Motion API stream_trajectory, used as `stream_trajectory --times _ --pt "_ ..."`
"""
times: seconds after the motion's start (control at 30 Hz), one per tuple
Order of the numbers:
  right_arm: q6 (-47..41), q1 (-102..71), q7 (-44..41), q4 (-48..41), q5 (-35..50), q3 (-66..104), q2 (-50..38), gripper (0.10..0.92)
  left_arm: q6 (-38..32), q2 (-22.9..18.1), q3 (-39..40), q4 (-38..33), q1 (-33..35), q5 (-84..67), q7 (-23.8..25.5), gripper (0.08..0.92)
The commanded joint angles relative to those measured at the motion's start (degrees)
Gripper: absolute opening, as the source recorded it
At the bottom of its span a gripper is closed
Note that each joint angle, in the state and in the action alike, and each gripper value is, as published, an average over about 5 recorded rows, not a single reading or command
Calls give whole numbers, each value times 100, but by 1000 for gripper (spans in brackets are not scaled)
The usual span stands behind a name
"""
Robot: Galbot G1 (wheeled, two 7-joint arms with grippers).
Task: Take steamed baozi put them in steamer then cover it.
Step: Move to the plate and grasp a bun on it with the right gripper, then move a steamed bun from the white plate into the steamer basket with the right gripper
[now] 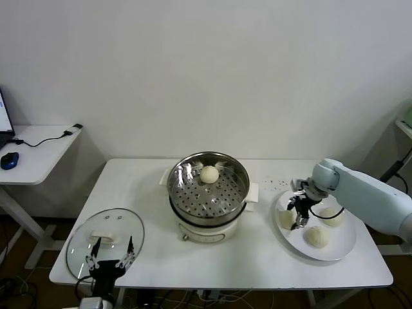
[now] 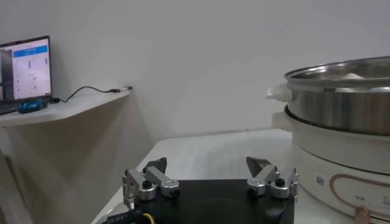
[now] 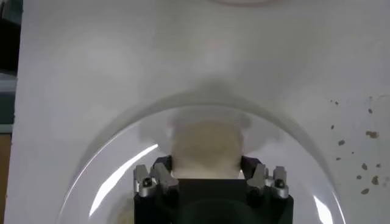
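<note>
Reaching over the plate, right of the steamer, your right gripper has jaws wide astride a baozi; one bun sits in the basket. Next, by my read: close, lift. The head and wrist views show the straddle. Left gripper, open, idles by the cover, left of the steamer.

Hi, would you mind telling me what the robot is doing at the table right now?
It is loading baozi into the steamer. One baozi already sits inside. The right end effector is open around another bun on the white plate, where two more wait. The left end effector idles, open, over the glass cover on the table.
</note>
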Motion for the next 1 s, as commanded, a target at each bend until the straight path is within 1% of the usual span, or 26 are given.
stream_trajectory --times 0.03,0.23,0.37,0.5,0.6,0.8,1.0 --pt "3 249 -6 57 204 -72 -100 695 -18 4 -1 -20 21 2 0 823" --pt "3 1671 -53 208 993 -946 -308 687 -27 20 23 -47 17 3 8 823" --pt "22 2907 -81 166 1714 -1850 -150 687 -27 14 68 -76 18 -4 8 823" --pt "135 4015 -113 138 2420 -2786 336 687 -41 9 118 -49 -38 29 14 823" --pt "33 4485 -97 145 2955 -3191 790 687 -59 -5 153 -29 -87 75 19 823" --pt "-306 4667 93 -7 3943 -3353 1850 687 -99 3 199 -62 -47 89 54 823" --pt "-564 4464 348 -35 4503 -3370 2768 687 -138 11 212 -99 28 74 50 823"
